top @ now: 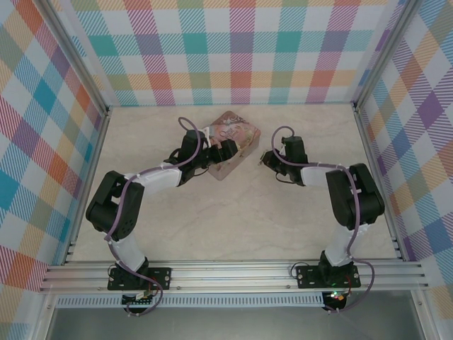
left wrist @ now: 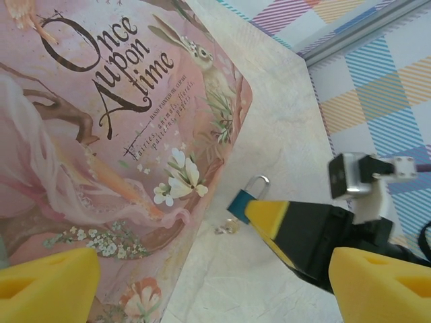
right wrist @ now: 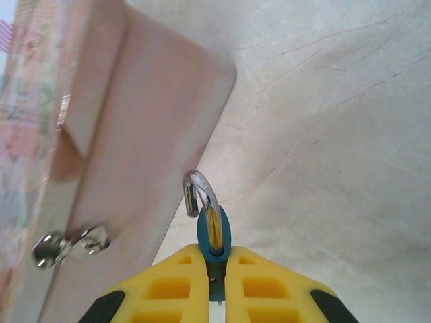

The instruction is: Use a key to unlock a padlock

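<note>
The padlock (right wrist: pixel 213 232) has a small blue body that is pinched between the yellow fingers of my right gripper (right wrist: pixel 215 261), which is shut on it. Its metal shackle (right wrist: pixel 199 188) points up toward the tin, and one end of the shackle stands free of the body. In the left wrist view the padlock (left wrist: pixel 240 200) pokes out from the right gripper's fingertip (left wrist: pixel 269 217), just beside the tin's clasp. My left gripper (left wrist: pixel 212 289) is open, hovering over the tin's edge with nothing between its fingers. The key is hidden.
A pink illustrated tin (top: pixel 230 145) lies at the back middle of the table, under the left gripper (top: pixel 228 150). Its small metal clasp (right wrist: pixel 67 245) sits on the side facing the padlock. Checked walls (top: pixel 241 49) close in the table; bare marble surface (top: pixel 233 227) lies in front.
</note>
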